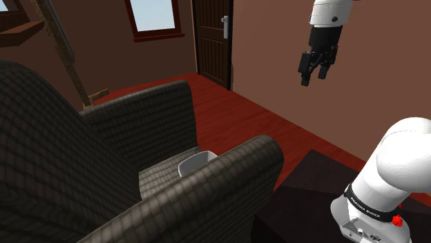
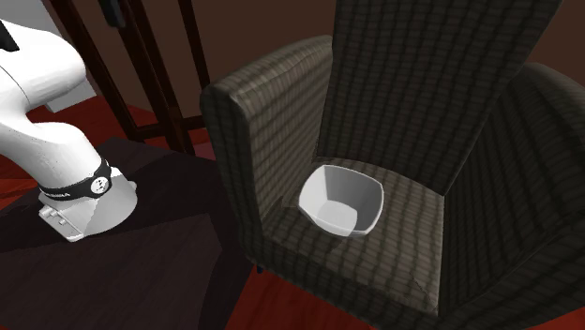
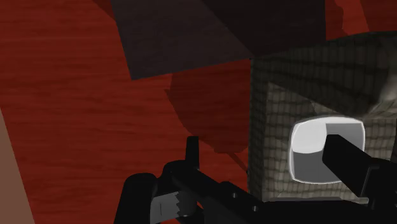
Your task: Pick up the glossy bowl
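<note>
Armchair (image 1: 228,186), dark woven fabric, has a high back & thick armrests walling the seat on 3 sides; seat is open at top & front. Gripper (image 1: 314,72) hangs high over red floor (image 1: 276,124), well apart from chair, jaws apart, holding nothing. White bowl (image 2: 342,202) sits upright on seat, just beside armrest nearer stand.

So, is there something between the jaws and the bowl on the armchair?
Nothing visible covers the bowl. The armrest beside it rises on the side of the stand; coming down from above looks clear, a low approach from that side probably not.
</note>
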Available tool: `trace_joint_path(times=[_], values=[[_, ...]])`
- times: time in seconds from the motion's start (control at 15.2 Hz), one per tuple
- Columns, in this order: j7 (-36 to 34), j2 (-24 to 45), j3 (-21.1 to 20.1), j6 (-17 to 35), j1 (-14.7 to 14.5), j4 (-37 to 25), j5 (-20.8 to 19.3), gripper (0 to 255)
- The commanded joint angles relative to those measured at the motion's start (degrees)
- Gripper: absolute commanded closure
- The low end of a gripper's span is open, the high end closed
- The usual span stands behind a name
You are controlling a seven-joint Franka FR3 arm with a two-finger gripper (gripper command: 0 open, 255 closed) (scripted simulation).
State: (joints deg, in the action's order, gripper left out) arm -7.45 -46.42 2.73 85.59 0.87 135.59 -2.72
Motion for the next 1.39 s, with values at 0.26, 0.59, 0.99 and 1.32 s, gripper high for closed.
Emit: trace_joint_path(times=[0.26,0.59,0.99,1.32], values=[[-0.55,2.59,0.43,8.13,-0.64,5.39,2.09,0],[-0.68,7.89,0.86,18.82,-1.84,10.53,5.00,0],[0.34,17.36,1.32,32.08,-4.03,14.00,9.47,0],[2.70,27.48,1.78,42.75,-6.67,14.34,14.72,0]])
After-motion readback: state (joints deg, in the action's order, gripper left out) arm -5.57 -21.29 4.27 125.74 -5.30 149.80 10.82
